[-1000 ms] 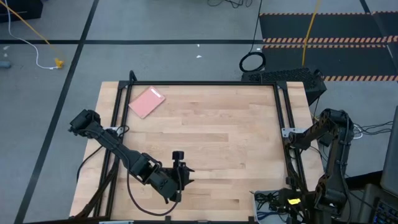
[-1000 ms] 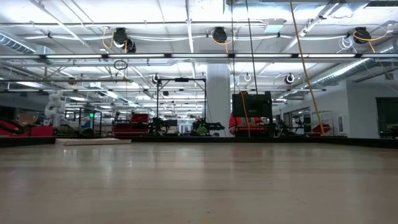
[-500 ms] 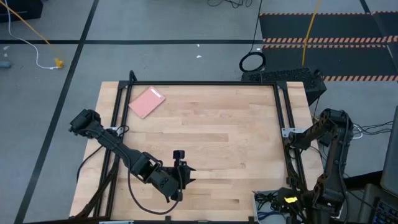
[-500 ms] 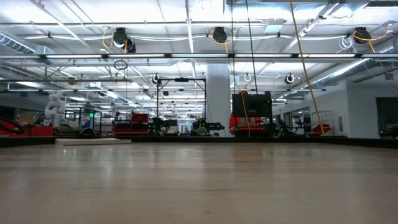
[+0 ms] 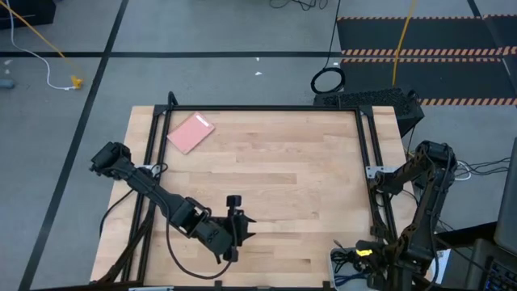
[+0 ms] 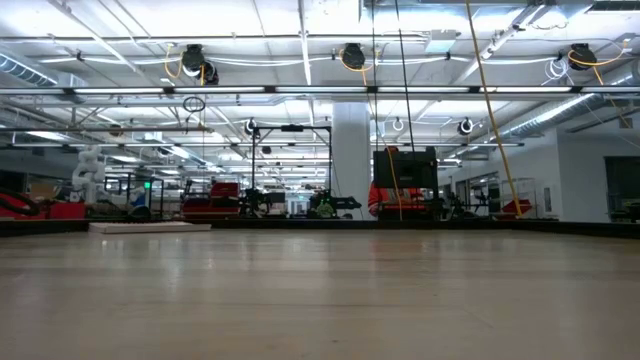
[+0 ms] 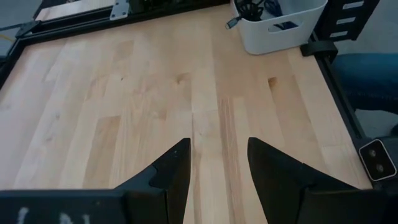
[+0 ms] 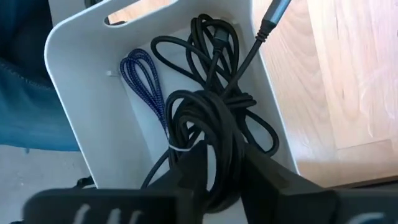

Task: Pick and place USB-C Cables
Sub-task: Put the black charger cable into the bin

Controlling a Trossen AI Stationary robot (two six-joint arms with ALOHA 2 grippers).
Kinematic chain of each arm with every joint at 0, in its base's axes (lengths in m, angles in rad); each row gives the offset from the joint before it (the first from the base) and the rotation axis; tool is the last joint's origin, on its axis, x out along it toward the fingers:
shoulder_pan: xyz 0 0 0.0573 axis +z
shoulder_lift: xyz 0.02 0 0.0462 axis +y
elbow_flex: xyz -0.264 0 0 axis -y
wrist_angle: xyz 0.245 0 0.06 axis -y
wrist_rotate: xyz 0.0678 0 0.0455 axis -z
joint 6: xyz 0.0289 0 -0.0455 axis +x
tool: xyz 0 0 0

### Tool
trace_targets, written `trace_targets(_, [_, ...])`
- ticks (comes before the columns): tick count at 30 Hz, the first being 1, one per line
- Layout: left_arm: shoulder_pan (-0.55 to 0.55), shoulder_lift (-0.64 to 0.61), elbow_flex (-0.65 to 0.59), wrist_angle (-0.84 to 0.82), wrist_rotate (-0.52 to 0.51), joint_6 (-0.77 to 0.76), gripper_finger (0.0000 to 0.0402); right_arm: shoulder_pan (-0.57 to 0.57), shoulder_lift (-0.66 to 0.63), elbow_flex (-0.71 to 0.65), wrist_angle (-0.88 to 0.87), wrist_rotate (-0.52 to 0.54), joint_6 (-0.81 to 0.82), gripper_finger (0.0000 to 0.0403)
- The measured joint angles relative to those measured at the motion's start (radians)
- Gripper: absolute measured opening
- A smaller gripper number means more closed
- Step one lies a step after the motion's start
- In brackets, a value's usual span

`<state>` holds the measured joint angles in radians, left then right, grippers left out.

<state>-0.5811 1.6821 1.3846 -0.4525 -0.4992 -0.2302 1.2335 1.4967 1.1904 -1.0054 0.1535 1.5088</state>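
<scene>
Right gripper [image 8: 217, 171]: reaching down into the white plastic bin [image 8: 81, 93] at the table's near right corner; its two dark fingers sit on either side of the tangled black cable bundle [image 8: 214, 106], touching it, so it appears to be gripping that bundle.
Black cables: thin black USB-C cables, looped and knotted together in the middle of the bin; one grey plug end [image 8: 273, 15] sticks up past the bin's wall on the table side.
Purple-blue cable [image 8: 146, 78]: a thin braided loop lying against the bin's inner wall, just beside the black tangle and apart from the fingers.
White bin, seen from above: at the near right corner of the light wooden table [image 5: 275, 162], under the right arm [image 5: 428, 202], with dark cables showing inside it.
Left gripper [image 7: 217, 168]: over the near left part of the table, fingers spread apart with bare wood between them, holding nothing.
Pink flat card [image 5: 191, 132]: lying on the far left part of the table, well apart from both grippers.
</scene>
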Motion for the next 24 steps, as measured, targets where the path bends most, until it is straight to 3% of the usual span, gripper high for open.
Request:
trace_targets(10, [0.025, 0.000, 0.000, 0.001, 0.001, -0.006, 0.0161, 0.000, -0.043, 0.000, -0.002, 0.002, 0.038, 0.0126])
trace_targets(20, [0.024, 0.000, 0.000, -0.015, 0.004, -0.006, 0.0161, -0.002, -0.114, 0.000, 0.002, 0.006, 0.049, 0.0127])
trace_targets(24, [0.024, 0.000, 0.000, -0.017, 0.004, -0.006, 0.0161, -0.011, -0.114, -0.001, -0.002, 0.090, 0.019, 0.0111])
